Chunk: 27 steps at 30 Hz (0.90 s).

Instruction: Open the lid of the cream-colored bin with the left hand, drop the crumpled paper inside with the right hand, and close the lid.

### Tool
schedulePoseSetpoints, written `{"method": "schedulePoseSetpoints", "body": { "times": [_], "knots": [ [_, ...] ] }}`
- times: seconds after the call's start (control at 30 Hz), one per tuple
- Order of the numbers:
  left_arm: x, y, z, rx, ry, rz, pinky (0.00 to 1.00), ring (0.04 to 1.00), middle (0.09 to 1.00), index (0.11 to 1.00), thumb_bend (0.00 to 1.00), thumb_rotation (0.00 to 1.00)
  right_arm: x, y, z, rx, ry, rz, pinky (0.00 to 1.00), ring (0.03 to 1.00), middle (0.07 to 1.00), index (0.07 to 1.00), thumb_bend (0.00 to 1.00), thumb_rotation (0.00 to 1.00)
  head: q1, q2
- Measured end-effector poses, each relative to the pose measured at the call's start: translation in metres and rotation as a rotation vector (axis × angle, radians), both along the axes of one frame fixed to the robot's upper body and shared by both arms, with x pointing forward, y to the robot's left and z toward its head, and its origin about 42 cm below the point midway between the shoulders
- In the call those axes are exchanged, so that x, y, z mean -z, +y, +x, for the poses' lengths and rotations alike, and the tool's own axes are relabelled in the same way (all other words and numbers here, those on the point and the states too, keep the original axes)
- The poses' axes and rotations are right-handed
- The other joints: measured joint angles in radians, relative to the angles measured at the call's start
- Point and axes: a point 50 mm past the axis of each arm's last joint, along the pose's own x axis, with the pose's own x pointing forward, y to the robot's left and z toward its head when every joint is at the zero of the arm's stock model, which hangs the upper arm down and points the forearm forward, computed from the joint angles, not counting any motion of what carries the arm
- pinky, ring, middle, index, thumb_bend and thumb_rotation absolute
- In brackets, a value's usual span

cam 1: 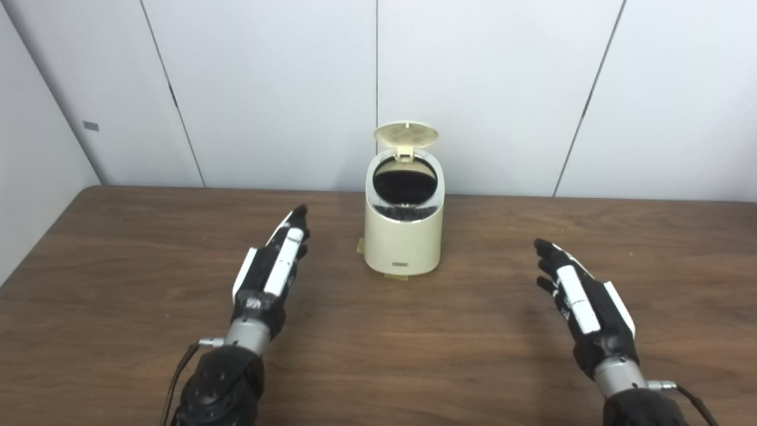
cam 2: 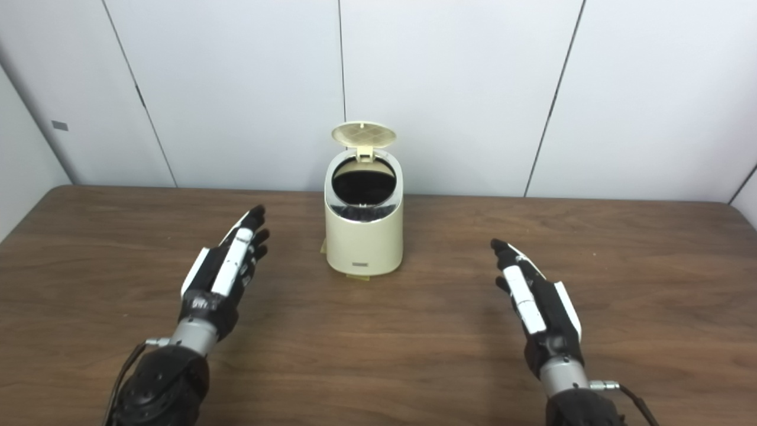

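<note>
Cream-colored bin [cam 1: 404, 236] stands upright on the brown table [cam 1: 118, 284], toward the far edge, about midway between the two hands. Lid [cam 1: 406, 134] is flipped up on the rear hinge, leaning back above the dark round opening. No crumpled paper visible on the table; whether it lies inside the bin cannot be told — interior is black.

Left hand [cam 1: 273, 266]: front-left of the bin, nearer to it than the right. Fingers straight and extended, pointing up toward the bin's side, holding nothing.

Right hand [cam 1: 576, 296]: front-right of the bin, well apart from it, fingers likewise extended and empty.

Judgement: closing remains — the lid lies up and behind the bin's mouth from the left fingers.
</note>
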Motion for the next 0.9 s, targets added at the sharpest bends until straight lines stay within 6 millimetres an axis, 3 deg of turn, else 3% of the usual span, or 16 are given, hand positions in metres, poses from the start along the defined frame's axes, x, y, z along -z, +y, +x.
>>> {"method": "schedulePoseSetpoints", "body": {
  "times": [0.13,0.27,0.4,0.7,0.9],
  "knots": [
    [-0.005,-0.002,0.015,0.023,0.002,0.016,1.0,1.0,0.999,0.978,0.53,0.86,0.009,0.004,-0.009,-0.006,0.011,0.046,0.98,1.0,0.979,0.882,0.56,0.97,-0.005,-0.012],
    [-0.01,0.0,0.027,0.072,0.02,0.047,1.0,0.989,0.972,0.944,0.55,0.83,0.018,0.004,-0.011,0.011,-0.014,0.067,0.98,1.0,0.968,0.874,0.55,0.98,-0.005,-0.028],
    [-0.022,-0.001,0.041,0.096,0.001,0.04,0.99,0.978,0.957,0.931,0.58,0.79,0.028,0.009,-0.014,0.025,-0.01,0.08,0.98,0.982,0.946,0.89,0.56,1.0,0.0,-0.04],
    [-0.064,-0.012,0.072,0.118,-0.095,0.04,0.97,0.966,0.946,0.92,0.57,0.82,0.039,0.011,-0.018,0.006,-0.031,0.098,0.92,0.96,0.931,0.907,0.55,0.99,0.008,-0.054],
    [-0.071,-0.022,0.083,0.136,-0.1,0.074,0.97,0.963,0.945,0.921,0.57,0.86,0.043,0.011,-0.02,0.005,-0.041,0.102,0.94,0.952,0.925,0.908,0.53,1.0,0.008,-0.058]
  ]
}}
